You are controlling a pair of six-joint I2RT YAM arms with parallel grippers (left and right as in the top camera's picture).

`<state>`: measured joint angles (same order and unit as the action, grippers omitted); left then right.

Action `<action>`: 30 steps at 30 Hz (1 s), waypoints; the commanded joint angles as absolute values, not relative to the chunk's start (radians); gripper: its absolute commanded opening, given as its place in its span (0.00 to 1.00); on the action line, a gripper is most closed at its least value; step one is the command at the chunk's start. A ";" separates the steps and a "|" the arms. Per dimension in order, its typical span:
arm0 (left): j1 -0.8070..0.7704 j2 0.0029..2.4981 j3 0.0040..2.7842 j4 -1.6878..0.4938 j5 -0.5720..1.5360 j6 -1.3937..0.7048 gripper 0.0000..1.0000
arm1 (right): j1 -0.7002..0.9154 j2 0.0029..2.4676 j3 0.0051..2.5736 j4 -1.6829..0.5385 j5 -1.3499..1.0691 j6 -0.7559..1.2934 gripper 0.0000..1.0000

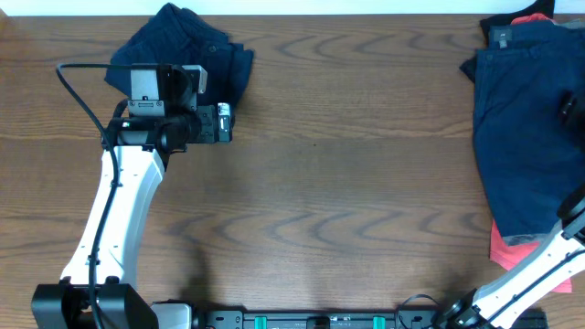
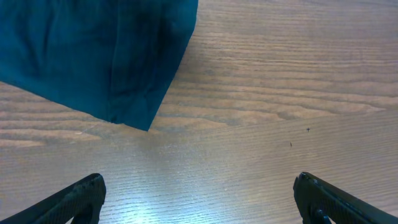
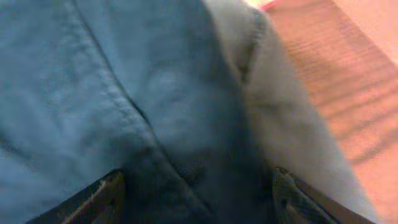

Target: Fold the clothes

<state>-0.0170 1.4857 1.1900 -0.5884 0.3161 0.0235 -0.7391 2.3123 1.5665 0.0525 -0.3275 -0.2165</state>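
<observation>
Both jaws are spread and empty: left jaws hover high over the counter near the navy shorts (image 1: 183, 38), right jaws hang low over the pile (image 1: 521, 137), likely to grab one.

A dark navy pair of shorts (image 1: 183, 50) lies loosely bunched at the far left of the table (image 1: 347, 183). At the right edge, a second navy pair (image 1: 526, 137) lies spread flat over a coral-red pair (image 1: 512, 249). A black garment (image 1: 501, 33) lies at its far end, and grey fabric (image 3: 280, 112) is touching its side.
</observation>
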 commanded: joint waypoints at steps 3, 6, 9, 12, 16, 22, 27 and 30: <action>-0.020 1.494 1.210 -0.581 0.329 0.026 0.98 | -0.819 2.330 1.678 -0.089 -0.440 -0.214 0.74; -0.020 1.494 1.210 -0.581 0.329 0.026 0.98 | -0.843 2.330 1.734 -0.190 -0.472 -0.215 0.71; -0.020 1.494 1.210 -0.581 0.329 0.026 0.98 | -0.854 2.330 1.767 -0.279 -0.472 -0.250 0.66; -0.020 1.494 1.210 -0.581 0.329 0.026 0.98 | -0.850 2.330 1.768 -0.329 -0.472 -0.297 0.63; -0.020 1.494 1.210 -0.581 0.329 0.026 0.98 | -0.839 2.342 1.767 -0.369 -0.456 -0.334 0.61; -0.020 1.494 1.210 -0.582 0.329 0.026 0.98 | -0.838 2.346 1.767 -0.383 -0.404 -0.334 0.52; -0.020 1.494 1.210 -0.582 0.329 0.026 0.98 | -0.835 2.346 1.767 -0.394 -0.409 -0.334 0.30; -0.020 1.494 1.210 -0.582 0.329 0.026 0.98 | -0.827 2.351 1.767 -0.405 -0.411 -0.335 0.25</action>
